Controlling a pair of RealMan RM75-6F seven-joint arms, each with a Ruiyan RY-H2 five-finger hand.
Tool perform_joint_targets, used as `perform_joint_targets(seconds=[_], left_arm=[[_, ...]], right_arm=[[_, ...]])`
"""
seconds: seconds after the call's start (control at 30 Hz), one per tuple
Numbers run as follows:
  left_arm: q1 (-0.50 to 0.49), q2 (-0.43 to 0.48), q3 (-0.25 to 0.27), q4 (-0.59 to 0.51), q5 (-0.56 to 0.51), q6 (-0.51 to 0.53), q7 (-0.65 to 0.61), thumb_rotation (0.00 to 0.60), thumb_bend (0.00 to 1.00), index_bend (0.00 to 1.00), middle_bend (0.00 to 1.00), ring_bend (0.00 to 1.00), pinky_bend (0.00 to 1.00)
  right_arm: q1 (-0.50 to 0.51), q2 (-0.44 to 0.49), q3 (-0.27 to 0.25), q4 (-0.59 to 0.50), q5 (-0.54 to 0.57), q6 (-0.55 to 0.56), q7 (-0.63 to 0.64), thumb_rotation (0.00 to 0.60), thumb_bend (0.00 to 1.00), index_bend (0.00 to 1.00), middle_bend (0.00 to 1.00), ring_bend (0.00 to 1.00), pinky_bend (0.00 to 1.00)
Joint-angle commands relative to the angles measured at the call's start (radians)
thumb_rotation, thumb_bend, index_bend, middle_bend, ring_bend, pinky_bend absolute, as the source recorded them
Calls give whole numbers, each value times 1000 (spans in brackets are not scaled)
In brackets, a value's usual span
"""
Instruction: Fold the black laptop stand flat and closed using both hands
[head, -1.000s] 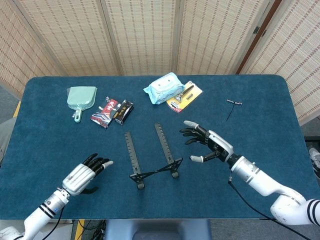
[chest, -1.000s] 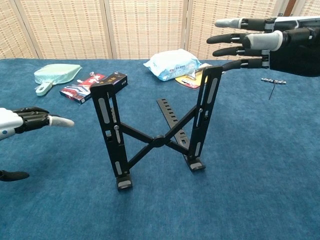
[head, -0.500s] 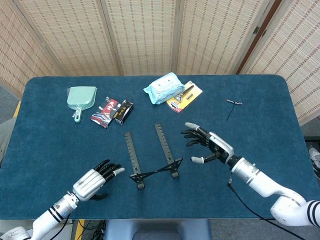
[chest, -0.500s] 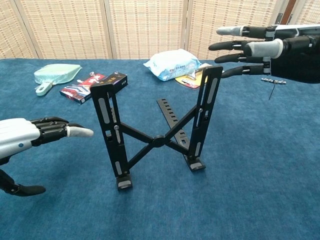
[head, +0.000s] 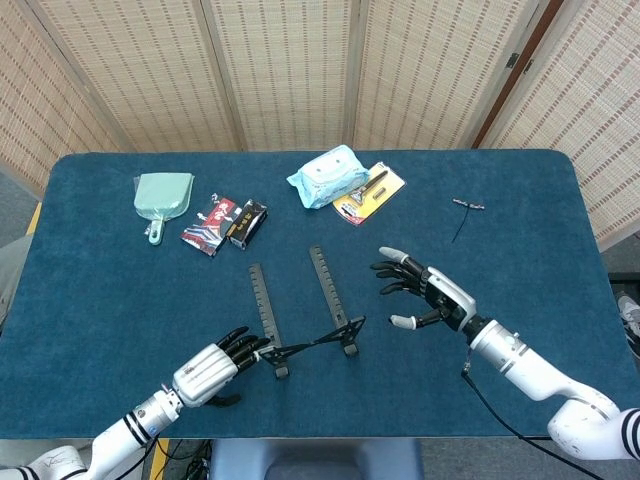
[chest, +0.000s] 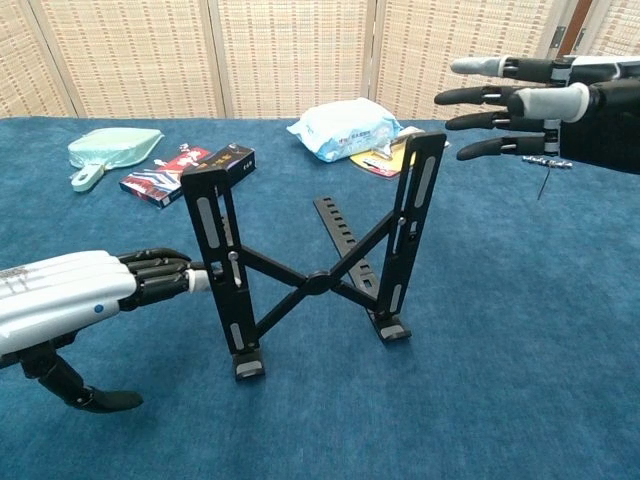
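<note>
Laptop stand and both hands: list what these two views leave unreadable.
- Laptop stand: head view foreshortens its uprights; hinge detail too small.
- Left hand: whether its fingertips touch the upright is unclear in both views; chest view's edge cuts the wrist.
- Right hand: chest view's edge crops it.
- Small dark item: too small to identify.

- Your left hand (head: 208, 371) sits low near the front table edge, palm down, its white back up and its dark fingers (chest: 160, 275) stretched forward side by side.
- Those fingertips reach the stand's (chest: 315, 282) left upright; the thumb hangs apart below, and nothing is gripped.
- Your left forearm runs back to the lower left corner.
- Your right hand (head: 430, 296) hovers beside the right upright, not touching it, fingers (chest: 490, 95) spread and pointing left, holding nothing.
- Your right forearm slants away to the lower right.
</note>
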Motion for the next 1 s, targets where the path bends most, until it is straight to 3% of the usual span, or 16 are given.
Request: perform_joint_targets(seconds=[0.03,0.33,0.57,0.77,1.0], left_arm=[[-7,-3,7,-4,2,-7,3,600,214,52,77,96,0],[-17,2,8,-11,-23,-16,14,600,214,52,77,96,0],[14,63,-28,-37,-95,40,35,600,214,52,77,96,0],[62,140,-58,-90,-164,106,73,600,214,52,77,96,0],[113,208,-77,-141,-212,171,93,600,214,52,77,96,0]], right_arm=[[-3,-3,0,4,0,0,0,600,71,18,184,160,271],[-3,-21,8,17,12,-22,-63,600,71,16,183,153,271],[34,-11,28,-2,54,-111,-247,600,71,0,156,104,252],[83,-3,73,-45,169,-229,-439,600,58,0,135,69,226],[127,-20,126,-77,307,-328,-574,600,49,0,132,68,226]])
